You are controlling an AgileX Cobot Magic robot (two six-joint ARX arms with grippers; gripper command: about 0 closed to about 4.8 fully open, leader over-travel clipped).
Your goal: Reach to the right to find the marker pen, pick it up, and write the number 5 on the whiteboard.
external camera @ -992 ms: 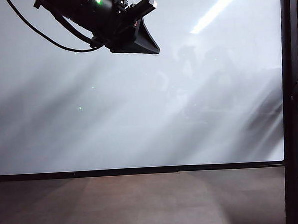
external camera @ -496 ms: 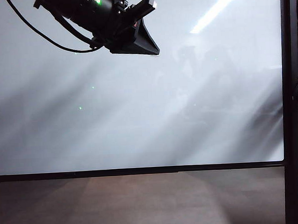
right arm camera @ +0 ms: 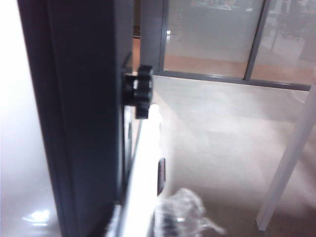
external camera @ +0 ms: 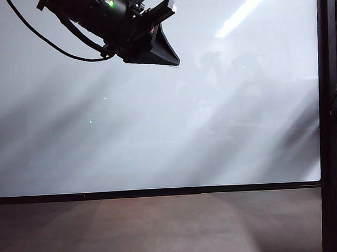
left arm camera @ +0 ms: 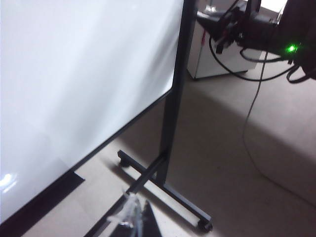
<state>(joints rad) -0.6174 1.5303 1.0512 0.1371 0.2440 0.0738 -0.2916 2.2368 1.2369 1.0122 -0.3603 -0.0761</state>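
Ext view: left gripper (external camera: pixel 172 32) hangs high before the whiteboard (external camera: pixel 157 132), nothing held, jaw gap unclear. Board blank, no 5 yet.

L wrist view: board and its post (left arm camera: pixel 173 98) ahead of the tips, floor below; can't tell the opening.

R wrist view: right gripper (right arm camera: pixel 180 215) sits just beside the post, past the board edge. Slim white rod next to the tips, prob the marker pen (right arm camera: pixel 143 168), not sure. Can't tell if I'm clamped on it.

I judge step = pen pickup. Next: confirm grip, lift clear of the post, swing to the board.

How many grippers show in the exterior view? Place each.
1. The left gripper hangs at top left, before the whiteboard. The right gripper may be hidden beyond the post at the right edge.
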